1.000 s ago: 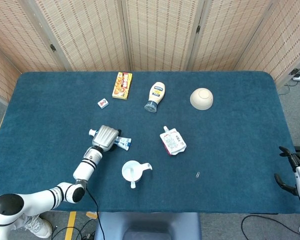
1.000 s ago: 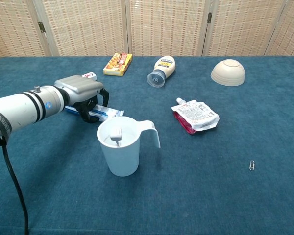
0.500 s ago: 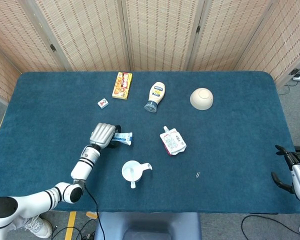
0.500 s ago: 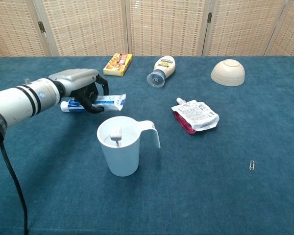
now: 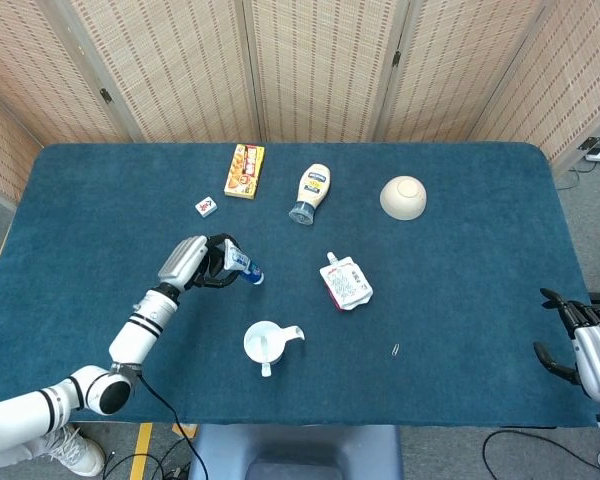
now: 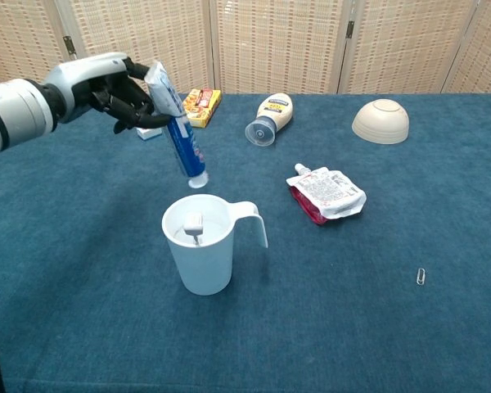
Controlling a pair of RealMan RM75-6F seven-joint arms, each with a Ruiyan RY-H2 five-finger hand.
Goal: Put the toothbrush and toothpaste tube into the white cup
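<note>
white plastic handled cup (image 6: pixel 200 246) upright on blue tabletop (image 6: pixel 352 311), white toothbrush (image 6: pixel 194 226) standing inside | left hand (image 6: pixel 114 86) grips blue-and-white toothpaste tube (image 6: pixel 176 137), cap down, behind cup | right hand (image 5: pixel 580 340) at tabletop edge, holding nothing, fingers apart

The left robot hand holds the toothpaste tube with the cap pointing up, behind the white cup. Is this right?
Not quite. The left robot hand does hold the toothpaste tube behind the white cup, but the cap points down toward the cup, not up. The chest view shows this.
</note>
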